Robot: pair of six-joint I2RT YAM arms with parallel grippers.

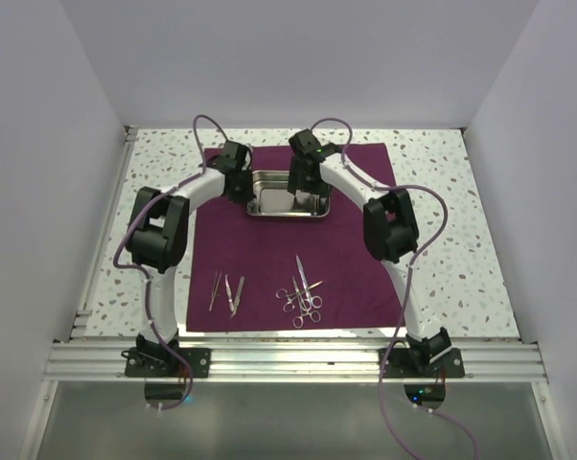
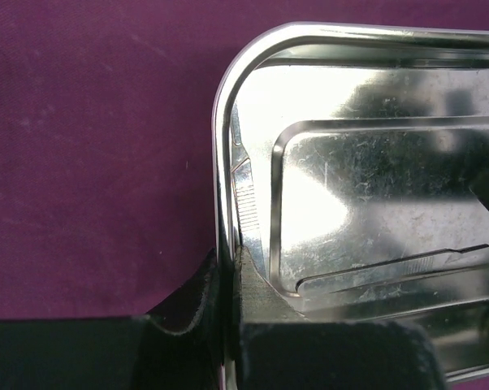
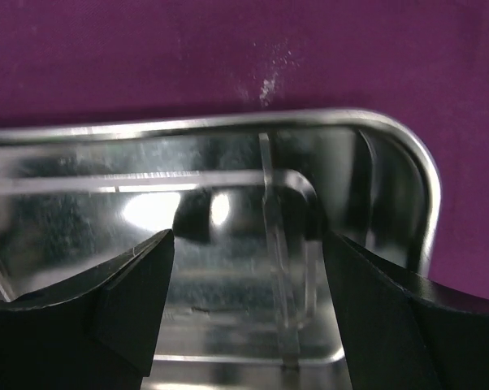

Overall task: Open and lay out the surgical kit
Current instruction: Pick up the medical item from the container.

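The dark purple cloth (image 1: 269, 254) lies spread flat. The shiny steel tray (image 1: 269, 205) sits on its far part. My left gripper (image 1: 242, 184) is shut on the tray's left rim (image 2: 221, 162), one finger outside and one inside (image 2: 228, 272). My right gripper (image 1: 304, 184) hangs open over the tray's right half (image 3: 248, 260), its fingers either side of a thin silvery instrument (image 3: 275, 244) lying in the tray, which also shows in the left wrist view (image 2: 391, 265). Two tweezers (image 1: 225, 292) and scissors and forceps (image 1: 303, 292) lie on the near part of the cloth.
The cloth rests on a speckled tabletop (image 1: 451, 249) enclosed by white walls. An aluminium rail (image 1: 298, 359) carrying both arm bases runs along the near edge. Purple cables (image 1: 403, 316) loop beside each arm.
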